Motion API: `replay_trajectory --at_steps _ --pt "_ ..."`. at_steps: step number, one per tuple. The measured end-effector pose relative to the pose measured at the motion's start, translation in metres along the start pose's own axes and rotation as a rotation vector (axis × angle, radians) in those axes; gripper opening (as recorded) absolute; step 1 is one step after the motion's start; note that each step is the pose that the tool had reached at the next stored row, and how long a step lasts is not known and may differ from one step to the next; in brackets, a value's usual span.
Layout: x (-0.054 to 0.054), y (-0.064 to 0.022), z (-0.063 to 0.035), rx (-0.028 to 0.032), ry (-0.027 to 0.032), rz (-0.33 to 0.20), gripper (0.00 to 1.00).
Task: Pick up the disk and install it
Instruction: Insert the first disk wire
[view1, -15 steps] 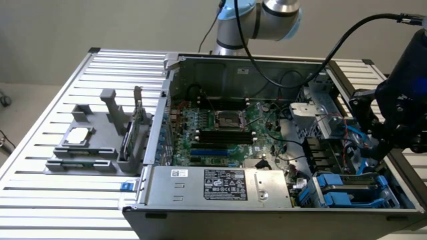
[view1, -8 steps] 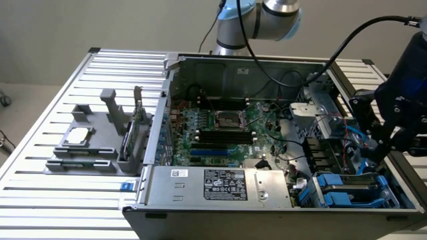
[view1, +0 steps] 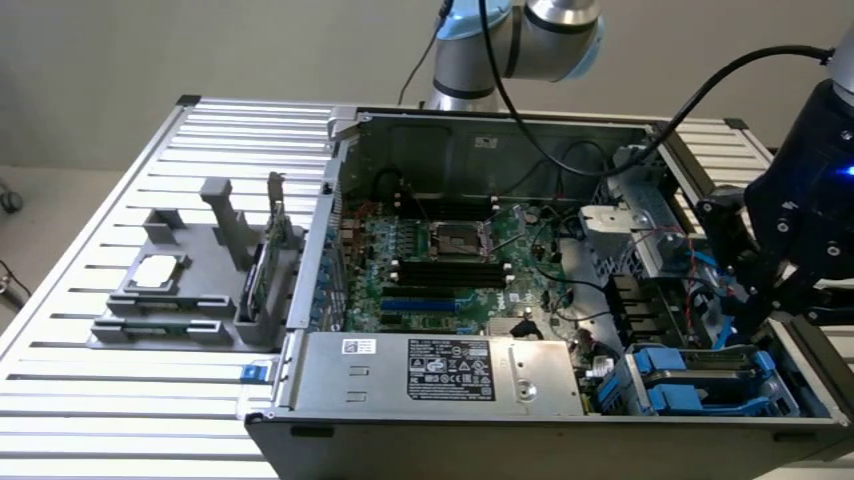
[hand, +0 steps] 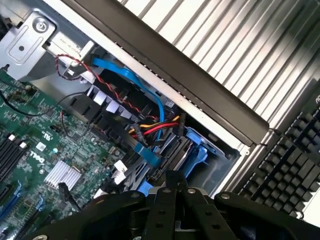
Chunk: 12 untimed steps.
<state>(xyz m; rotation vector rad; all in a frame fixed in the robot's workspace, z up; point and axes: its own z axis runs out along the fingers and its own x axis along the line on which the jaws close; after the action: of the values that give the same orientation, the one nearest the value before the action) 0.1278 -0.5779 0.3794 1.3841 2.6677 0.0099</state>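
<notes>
Claw (hand: 172, 186) pressed together, pinching nothing — poised over the disk (view1: 681, 388), apparently seated in the computer case (view1: 534, 445), lower right of the exterior view; likely closed for pushing.

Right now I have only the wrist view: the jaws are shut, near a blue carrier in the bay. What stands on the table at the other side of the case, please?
Observer: A grey holder stands on the table, at the exterior view's left of the case.
Operator: Is something in it?
Observer: A small silver chip lies flat in it.
Operator: Anything more?
Observer: A thin upright card stands at the holder's edge nearest the case.
</notes>
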Motion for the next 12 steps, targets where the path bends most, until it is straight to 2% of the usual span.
replay_trajectory --at_steps 2,4,5,6,7,8,12 --pt "0.0003 -0.0002 0.0025 0.0042 -0.0024 0.036 0.12" --pt "0.0005 -0.0003 0.0043 0.008 -0.0042 0.063 0.24" --pt "0.0007 -0.0002 0.0051 0.0095 -0.0047 0.073 0.24" --pt "0.0008 0.0 0.0057 0.0109 -0.0046 0.08 0.3" --pt "0.0011 0.0002 0.0062 0.0125 -0.0042 0.085 0.3" --pt "0.0013 0.0005 0.0066 0.0145 -0.0034 0.089 0.37" --pt "0.0016 0.002 0.0074 0.0207 -0.0002 0.097 0.37"
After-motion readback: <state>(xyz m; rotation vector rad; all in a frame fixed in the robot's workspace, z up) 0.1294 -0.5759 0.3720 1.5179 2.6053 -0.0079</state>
